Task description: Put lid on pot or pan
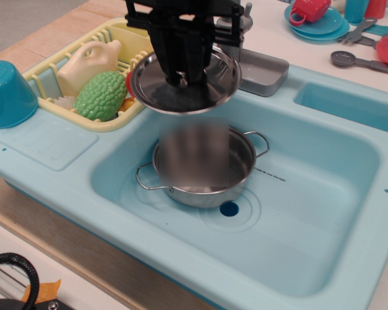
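Note:
The shiny steel pot (pixel 204 173) with two wire loop handles stands upright in the turquoise sink basin (pixel 310 213), left of centre. My black gripper (pixel 182 77) is shut on the knob of the round steel lid (pixel 186 82). It holds the lid in the air, roughly level, above the pot's back edge. The lid does not touch the pot. A square blurred patch in the picture covers part of the pot.
A yellow dish rack (pixel 90 71) at the back left holds a cream bottle and a green bumpy vegetable. A turquoise bowl (pixel 8 92) sits upside down at the left. The grey faucet (pixel 255 61) stands behind the lid. Plates, a cup and utensils lie at the back right.

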`<move>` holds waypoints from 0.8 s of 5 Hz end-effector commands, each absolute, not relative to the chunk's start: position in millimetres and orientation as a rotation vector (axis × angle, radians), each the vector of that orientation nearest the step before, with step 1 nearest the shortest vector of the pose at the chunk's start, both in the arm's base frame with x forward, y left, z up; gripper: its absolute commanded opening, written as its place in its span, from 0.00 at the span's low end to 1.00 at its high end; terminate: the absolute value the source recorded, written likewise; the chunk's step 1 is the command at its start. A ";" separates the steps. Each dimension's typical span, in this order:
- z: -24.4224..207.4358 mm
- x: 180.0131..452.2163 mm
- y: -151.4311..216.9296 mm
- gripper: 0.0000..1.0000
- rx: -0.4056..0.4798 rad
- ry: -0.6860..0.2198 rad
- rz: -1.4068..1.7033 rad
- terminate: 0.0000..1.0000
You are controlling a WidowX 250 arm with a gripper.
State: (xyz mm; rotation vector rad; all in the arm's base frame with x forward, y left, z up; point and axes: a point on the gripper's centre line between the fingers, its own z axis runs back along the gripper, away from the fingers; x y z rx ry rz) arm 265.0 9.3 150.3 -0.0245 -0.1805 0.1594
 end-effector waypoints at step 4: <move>124.6 262.6 -6.2 0.00 -0.108 -0.160 0.192 0.00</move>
